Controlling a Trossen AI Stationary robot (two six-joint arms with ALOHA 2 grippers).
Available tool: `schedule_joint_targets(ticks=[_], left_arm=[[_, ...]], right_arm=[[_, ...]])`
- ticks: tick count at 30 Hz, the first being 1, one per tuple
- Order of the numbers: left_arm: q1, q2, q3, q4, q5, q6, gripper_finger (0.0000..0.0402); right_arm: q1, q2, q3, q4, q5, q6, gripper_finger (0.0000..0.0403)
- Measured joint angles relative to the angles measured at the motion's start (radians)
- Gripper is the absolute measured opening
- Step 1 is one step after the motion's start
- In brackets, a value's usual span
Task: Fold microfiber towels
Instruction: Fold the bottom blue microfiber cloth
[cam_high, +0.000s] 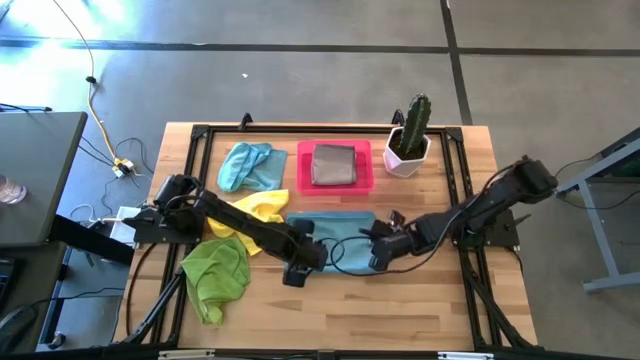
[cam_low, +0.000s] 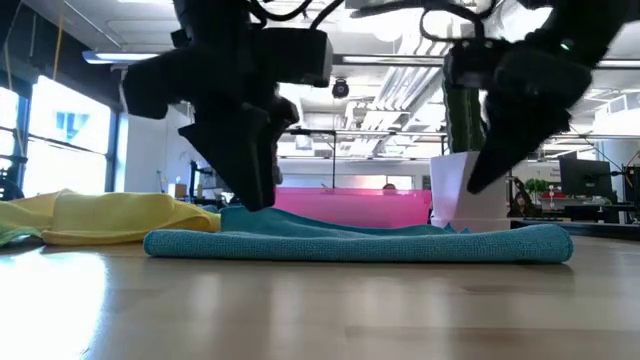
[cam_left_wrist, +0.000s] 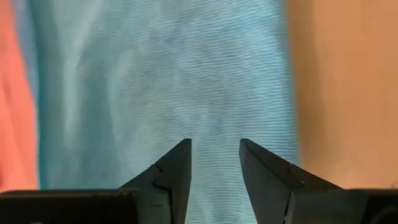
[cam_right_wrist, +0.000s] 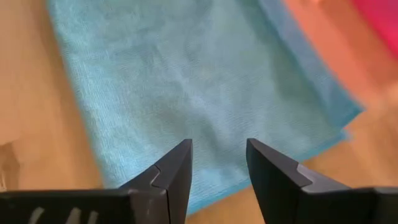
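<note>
Left hand (cam_left_wrist: 214, 163) and right hand (cam_right_wrist: 217, 163), fingers apart and empty, hover over the half-folded blue towel (cam_high: 335, 228); next, probably gripping one end to fold again.

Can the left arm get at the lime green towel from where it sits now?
Probably yes. The lime green towel lies uncovered on the left arm's side of the table. The left gripper is open and empty above the light blue towel, with nothing between.
</note>
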Motion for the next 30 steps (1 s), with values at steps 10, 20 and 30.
schedule_joint_targets(ticks=[10, 20, 30], left_arm=[[-0.008, 0.063, -0.001, -0.023, 0.025, -0.117, 0.0126], [-0.059, 0.098, 0.002, 0.069, 0.087, -0.351, 0.0126], [-0.082, 0.098, 0.042, 0.202, 0.153, -0.254, 0.0126]], right_arm=[[0.037, 0.093, -0.040, 0.117, 0.036, -0.015, 0.0145], [-0.002, 0.108, -0.042, 0.070, 0.100, -0.208, 0.0145], [-0.049, 0.079, -0.040, 0.052, 0.092, -0.260, 0.0145]])
